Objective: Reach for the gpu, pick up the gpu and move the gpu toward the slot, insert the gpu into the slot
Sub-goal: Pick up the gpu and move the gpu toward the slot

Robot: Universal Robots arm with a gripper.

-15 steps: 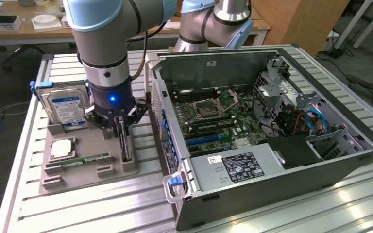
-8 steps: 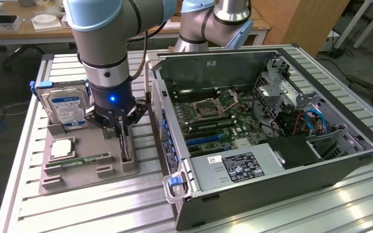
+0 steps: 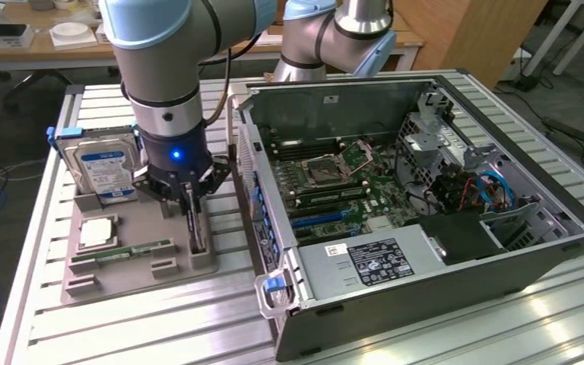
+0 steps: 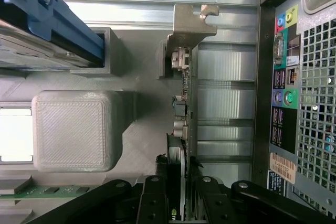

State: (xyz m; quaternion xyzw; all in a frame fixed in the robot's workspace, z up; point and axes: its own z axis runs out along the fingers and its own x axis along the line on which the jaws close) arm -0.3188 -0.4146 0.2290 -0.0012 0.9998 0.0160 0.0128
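- Silver boxy hard drive [image 3: 104, 163] with a blue-white label stands upright in the grey plastic holder tray [image 3: 130, 277].
- My black gripper [image 3: 192, 201] pinches the thin dark gpu [image 3: 198, 232], which stands on edge in that tray.
- The long narrow plastic slot [image 3: 318, 218] sits on the green motherboard [image 3: 373, 194] inside the open dark metal case [image 3: 404, 312], well apart.

Graphics card [image 4: 179, 153] with a bare silvery metal bracket [image 4: 191, 24], matt grey plastic tray [image 4: 68, 129] finely ridged, ribbed shiny aluminium table [image 3: 150, 319], dark matt metal case [image 3: 424, 304].

The case wall [image 3: 255, 179] and the hard drive [image 3: 106, 169] flank the gpu [image 3: 198, 234]. Above the motherboard [image 3: 338, 186] the case [image 3: 455, 285] stands open.
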